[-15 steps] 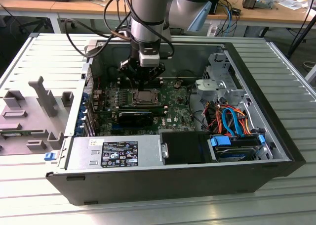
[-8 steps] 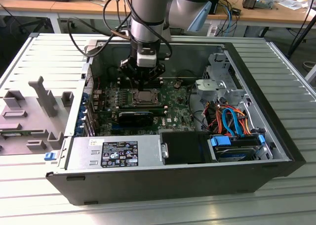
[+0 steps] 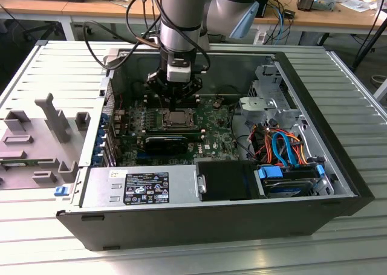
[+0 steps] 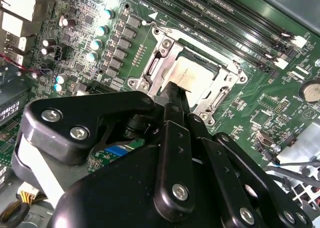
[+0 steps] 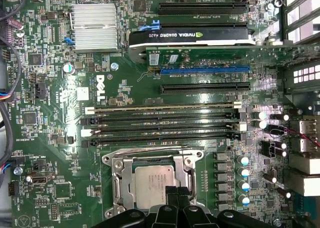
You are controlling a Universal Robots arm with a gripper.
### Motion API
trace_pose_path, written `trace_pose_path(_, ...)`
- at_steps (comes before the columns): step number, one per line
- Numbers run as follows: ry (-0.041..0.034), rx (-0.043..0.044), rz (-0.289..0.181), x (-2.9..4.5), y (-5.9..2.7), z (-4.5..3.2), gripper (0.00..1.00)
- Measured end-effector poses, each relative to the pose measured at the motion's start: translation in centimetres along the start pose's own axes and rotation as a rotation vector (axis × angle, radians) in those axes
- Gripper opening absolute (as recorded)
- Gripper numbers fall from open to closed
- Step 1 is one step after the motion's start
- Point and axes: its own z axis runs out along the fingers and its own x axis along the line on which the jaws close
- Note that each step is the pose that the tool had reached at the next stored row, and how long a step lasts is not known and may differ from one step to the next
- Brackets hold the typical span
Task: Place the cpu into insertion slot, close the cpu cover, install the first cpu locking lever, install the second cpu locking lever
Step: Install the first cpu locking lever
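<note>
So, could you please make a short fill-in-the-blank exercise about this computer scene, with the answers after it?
1. The gripper hangs directly above the ____, which lies in the insertion slot.
2. The circuit board around the socket is ____ in colour.
3. In the first wrist view, the memory slots beside the socket are long and ____.
4. In the exterior view, the arm reaches down into an open computer ____.

Answers: cpu; green; narrow; case
</note>
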Motion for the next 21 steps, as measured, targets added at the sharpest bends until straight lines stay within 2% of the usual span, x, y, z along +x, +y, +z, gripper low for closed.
trace_pose_path(12, 0.0003, 0.0027, 0.038, 0.0, 0.0, 0.0, 0.11)
trace_pose_path(21, 0.0007, 0.0064, 0.087, 0.0, 0.0, 0.0, 0.11)
